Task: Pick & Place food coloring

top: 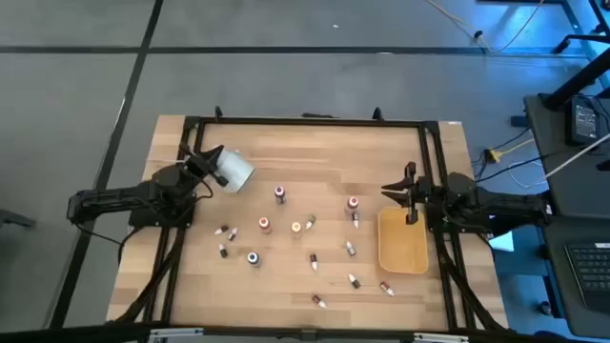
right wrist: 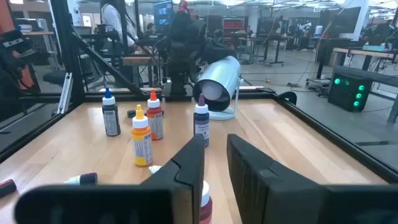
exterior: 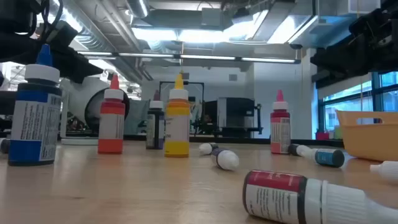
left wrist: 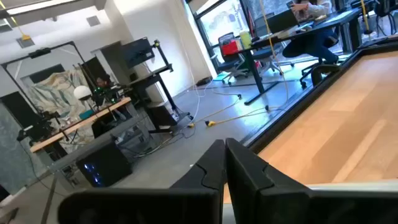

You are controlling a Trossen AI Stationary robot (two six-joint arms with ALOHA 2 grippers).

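Several tiny food coloring bottles (top: 295, 227) are scattered over the middle of the wooden table, some upright on their bases, some lying on their sides. In the low view a blue one (exterior: 34, 118), a red one (exterior: 112, 121) and a yellow one (exterior: 177, 124) stand, and one (exterior: 298, 196) lies near. My left gripper (top: 202, 158) is shut and empty at the far left, beside a tipped white cup (top: 233, 170). My right gripper (top: 404, 194) is open a little and hovers over the far end of the tan tray (top: 402, 243). A pale-capped bottle (right wrist: 203, 194) shows low between its fingers.
The white cup also shows on its side in the right wrist view (right wrist: 217, 87), with my left arm behind it. Black frame rails (top: 305, 121) run along the table's edges. The tan tray's wall shows at the right of the low view (exterior: 367, 134). People sit at desks beyond the table.
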